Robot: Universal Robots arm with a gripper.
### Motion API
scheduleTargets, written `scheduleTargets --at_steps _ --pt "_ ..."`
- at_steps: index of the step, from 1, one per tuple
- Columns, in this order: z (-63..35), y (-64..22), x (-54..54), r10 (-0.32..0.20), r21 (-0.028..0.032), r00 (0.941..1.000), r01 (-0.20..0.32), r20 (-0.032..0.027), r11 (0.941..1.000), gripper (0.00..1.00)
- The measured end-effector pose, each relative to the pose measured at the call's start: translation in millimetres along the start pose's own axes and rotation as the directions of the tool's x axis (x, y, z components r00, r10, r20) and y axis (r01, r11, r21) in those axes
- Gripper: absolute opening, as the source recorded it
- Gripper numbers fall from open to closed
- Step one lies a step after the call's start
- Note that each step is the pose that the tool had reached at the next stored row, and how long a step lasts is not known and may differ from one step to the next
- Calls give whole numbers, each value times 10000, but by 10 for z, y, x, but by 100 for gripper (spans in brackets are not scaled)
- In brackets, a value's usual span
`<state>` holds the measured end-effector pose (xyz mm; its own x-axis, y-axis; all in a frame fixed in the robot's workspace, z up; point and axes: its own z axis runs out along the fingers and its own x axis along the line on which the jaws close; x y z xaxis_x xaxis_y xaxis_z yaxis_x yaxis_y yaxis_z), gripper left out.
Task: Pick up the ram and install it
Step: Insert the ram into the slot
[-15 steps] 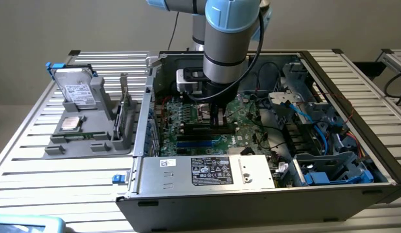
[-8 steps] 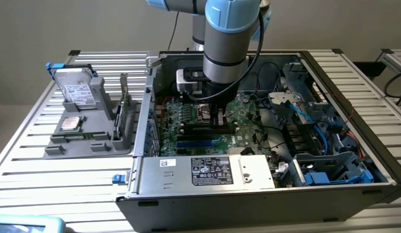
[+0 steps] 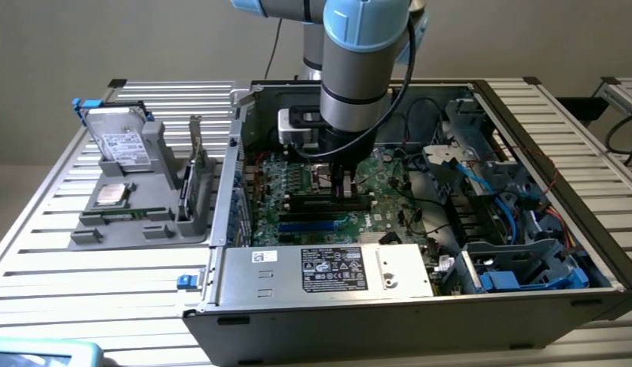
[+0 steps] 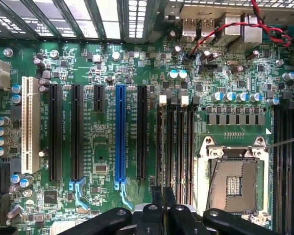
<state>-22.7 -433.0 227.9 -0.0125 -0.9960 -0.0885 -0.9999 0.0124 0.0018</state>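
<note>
My gripper (image 3: 342,187) hangs low inside the open computer case (image 3: 591,252), just above the motherboard (image 3: 295,222). In the wrist view its two dark fingers (image 4: 157,205) are pressed together over the near end of the black memory slots (image 4: 176,147), and the gripper (image 4: 162,196) is shut with nothing visible between them. A narrow greenish strip that looks like the ram (image 3: 127,215) lies in the front groove of the grey tray (image 3: 86,237), at the exterior view's left and well away from the gripper.
The tray also holds a hard drive (image 3: 122,141), a square silver processor (image 3: 112,193) and a card standing on edge (image 3: 193,180). An empty processor socket (image 4: 232,183) lies beside the memory slots. Cables (image 3: 500,191) and drive cages (image 3: 520,267) crowd the case at the exterior view's right.
</note>
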Motion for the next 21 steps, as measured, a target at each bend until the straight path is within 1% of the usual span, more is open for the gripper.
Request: scheduleTargets --at_steps 21 --pt "18 0 2 6 2 10000 -6 -2 10000 13"
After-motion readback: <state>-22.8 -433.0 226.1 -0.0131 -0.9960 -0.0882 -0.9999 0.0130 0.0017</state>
